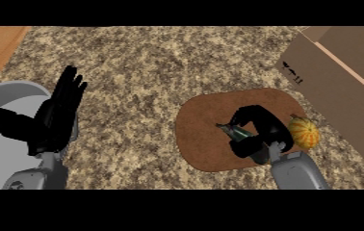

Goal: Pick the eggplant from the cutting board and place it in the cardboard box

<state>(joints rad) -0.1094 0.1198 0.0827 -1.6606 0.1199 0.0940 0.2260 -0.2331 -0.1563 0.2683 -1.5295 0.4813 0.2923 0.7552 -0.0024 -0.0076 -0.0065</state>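
A brown cutting board (206, 129) lies on the speckled counter at centre right. My right hand (262, 126) is over the board with its fingers curled round the eggplant (237, 133), of which a dark greenish part shows between the thumb and fingers. The cardboard box (327, 76) stands at the upper right, just beyond the board's far right corner. My left hand (60, 109) rests open at the left edge, fingers up.
An orange and yellow striped squash (304, 132) sits on the board's right edge, touching my right hand. A strip of wood (10, 40) shows at the upper left corner. Bare counter lies between the board and my left hand.
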